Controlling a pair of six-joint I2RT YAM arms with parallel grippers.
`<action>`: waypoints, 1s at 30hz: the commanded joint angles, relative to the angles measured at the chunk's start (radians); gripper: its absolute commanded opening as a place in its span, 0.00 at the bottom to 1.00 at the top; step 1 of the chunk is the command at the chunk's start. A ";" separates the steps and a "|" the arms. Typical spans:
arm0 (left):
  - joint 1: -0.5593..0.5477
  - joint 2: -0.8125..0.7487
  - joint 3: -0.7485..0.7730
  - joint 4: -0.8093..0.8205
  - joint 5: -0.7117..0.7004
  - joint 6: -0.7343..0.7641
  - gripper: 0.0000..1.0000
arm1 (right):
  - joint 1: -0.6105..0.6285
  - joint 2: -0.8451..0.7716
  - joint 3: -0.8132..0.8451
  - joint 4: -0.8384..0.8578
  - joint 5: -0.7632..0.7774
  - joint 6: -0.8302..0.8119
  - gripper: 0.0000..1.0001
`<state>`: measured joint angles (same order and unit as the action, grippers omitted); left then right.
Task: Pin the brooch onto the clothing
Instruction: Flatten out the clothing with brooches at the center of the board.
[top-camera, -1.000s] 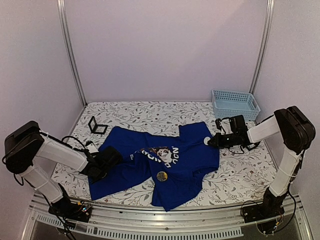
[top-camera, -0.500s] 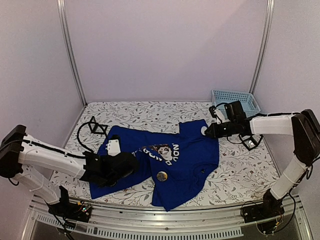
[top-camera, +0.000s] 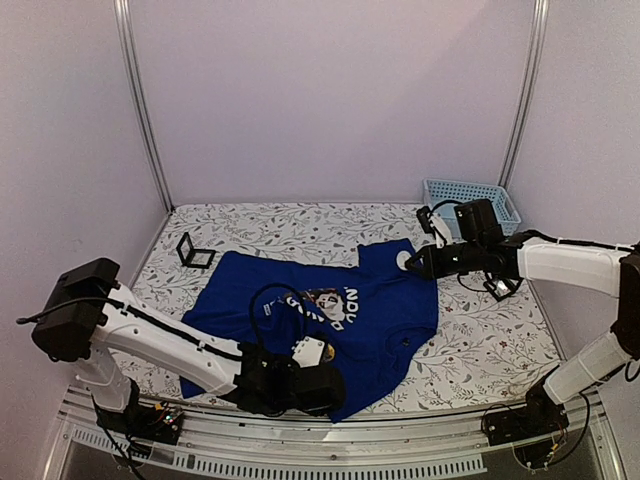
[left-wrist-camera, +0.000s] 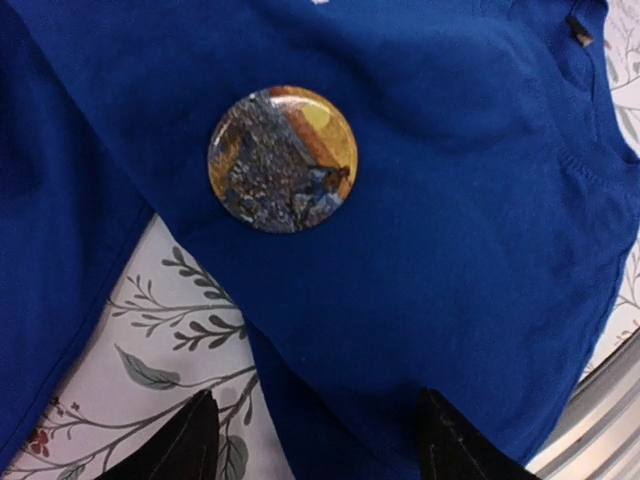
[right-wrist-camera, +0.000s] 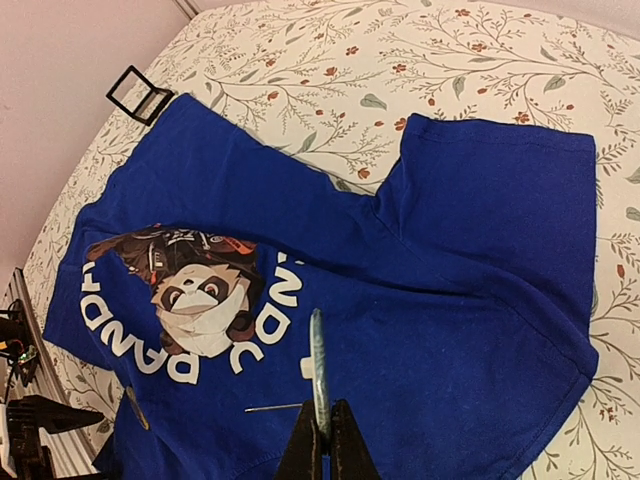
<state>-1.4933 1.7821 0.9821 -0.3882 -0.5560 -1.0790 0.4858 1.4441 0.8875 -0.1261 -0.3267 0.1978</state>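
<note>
A blue T-shirt (top-camera: 385, 310) lies spread out in the middle of the table (top-camera: 480, 345). The table has a cloth with leaves on it. The shirt has a panda picture (right-wrist-camera: 200, 295) with white letters around it.

A round badge (left-wrist-camera: 283, 158) lies on the shirt, on the part nearest the front edge of the table. It is gold and dark blue. The left gripper (left-wrist-camera: 318, 400) is over that part of the shirt. Its two black fingers (left-wrist-camera: 190, 445) are wide apart with nothing between them. They do not touch the badge.

The right gripper (right-wrist-camera: 322, 412) is over the far right part of the shirt, by a sleeve. Its fingers are pinched tight on a thin pale disc (right-wrist-camera: 318, 360), which stands up on its edge. A thin pin (right-wrist-camera: 272, 408) sticks out from the side of it. The disc does not touch the shirt.

A light blue basket (top-camera: 470, 208) sits in the far right corner of the table. A small black frame (top-camera: 195, 250) lies near the left edge.
</note>
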 joint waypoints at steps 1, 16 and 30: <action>0.039 0.070 0.031 -0.066 0.166 0.076 0.65 | 0.010 -0.041 -0.017 -0.011 -0.016 0.003 0.00; -0.061 0.225 0.219 0.367 0.672 0.698 0.00 | 0.011 -0.098 -0.031 -0.018 -0.061 0.010 0.00; -0.016 -0.196 -0.090 0.327 0.333 0.368 0.47 | 0.125 0.049 -0.154 0.115 -0.155 0.074 0.00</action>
<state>-1.5444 1.7802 0.9985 -0.0189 0.0639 -0.4709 0.5800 1.4029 0.7994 -0.0948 -0.4374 0.2283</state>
